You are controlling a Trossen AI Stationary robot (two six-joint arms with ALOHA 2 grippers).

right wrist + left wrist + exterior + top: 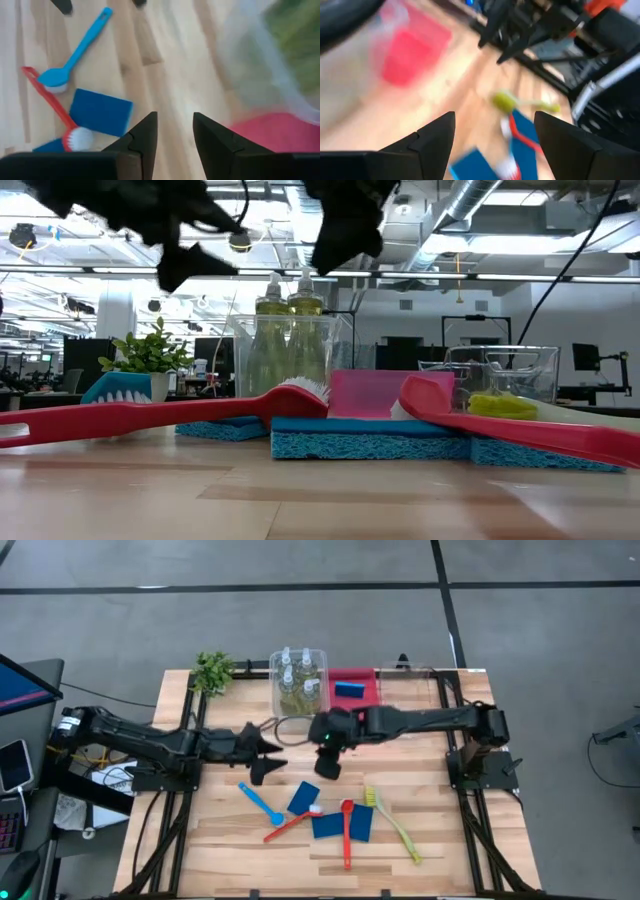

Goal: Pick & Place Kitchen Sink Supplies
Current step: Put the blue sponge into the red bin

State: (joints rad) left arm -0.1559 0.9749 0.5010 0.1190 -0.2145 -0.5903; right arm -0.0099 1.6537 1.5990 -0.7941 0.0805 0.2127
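Observation:
Both grippers hover open above the table's middle, holding nothing. My left gripper (268, 762) (495, 117) is spread wide. My right gripper (328, 762) (175, 115) has a narrow gap. Several yellow-green bottles (298, 680) (288, 300) stand in a clear bin (275, 690) at the far edge. One blue sponge (349, 690) lies in the red bin (335, 676). On the near half lie three blue sponges (304, 798), a blue brush (260, 802) (75, 60), two red brushes (293, 823) (347, 832) and a yellow-green brush (393, 823).
A small green plant (213, 670) stands at the far left corner. A second clear bin (420, 680) sits right of the red bin. Dark arm frames (480, 770) run along both sides of the table. Bare wood lies between the grippers and the brushes.

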